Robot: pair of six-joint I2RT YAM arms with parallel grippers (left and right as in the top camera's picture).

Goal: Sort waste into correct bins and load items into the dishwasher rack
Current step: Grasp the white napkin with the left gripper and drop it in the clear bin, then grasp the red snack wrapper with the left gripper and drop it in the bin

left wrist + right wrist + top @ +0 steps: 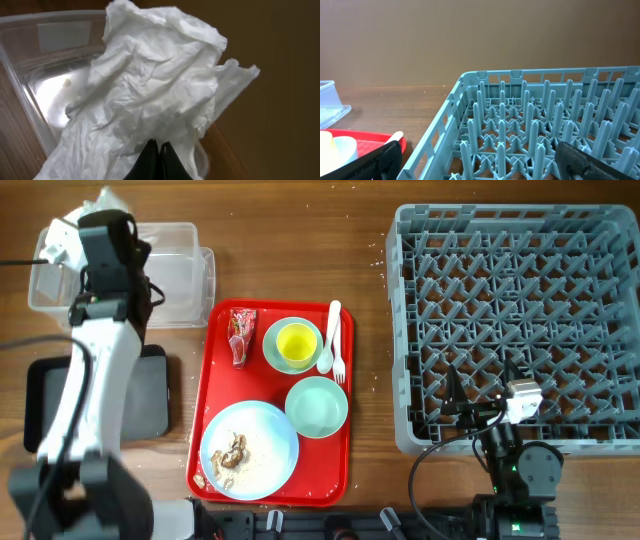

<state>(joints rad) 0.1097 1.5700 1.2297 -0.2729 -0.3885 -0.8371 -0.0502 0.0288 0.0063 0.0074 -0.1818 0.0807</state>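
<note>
Binning the waste: L gripper point(159, 159) is clamped on the crumpled napkin point(155, 85), which hangs over the clear tub point(30, 65). Next move prob. calls for parting the jaws so it drops inside w/o snagging. R gripper point(485, 162) is spread wide over the rack point(470, 80). Red wrapper point(241, 335) & scraps point(235, 450) lie on the red tray point(205, 380).

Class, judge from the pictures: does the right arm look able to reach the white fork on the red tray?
Probably yes. The right gripper is open and empty over the dishwasher rack, near its left wall; the fork lies uncovered on the red tray, on the rack's side.
</note>
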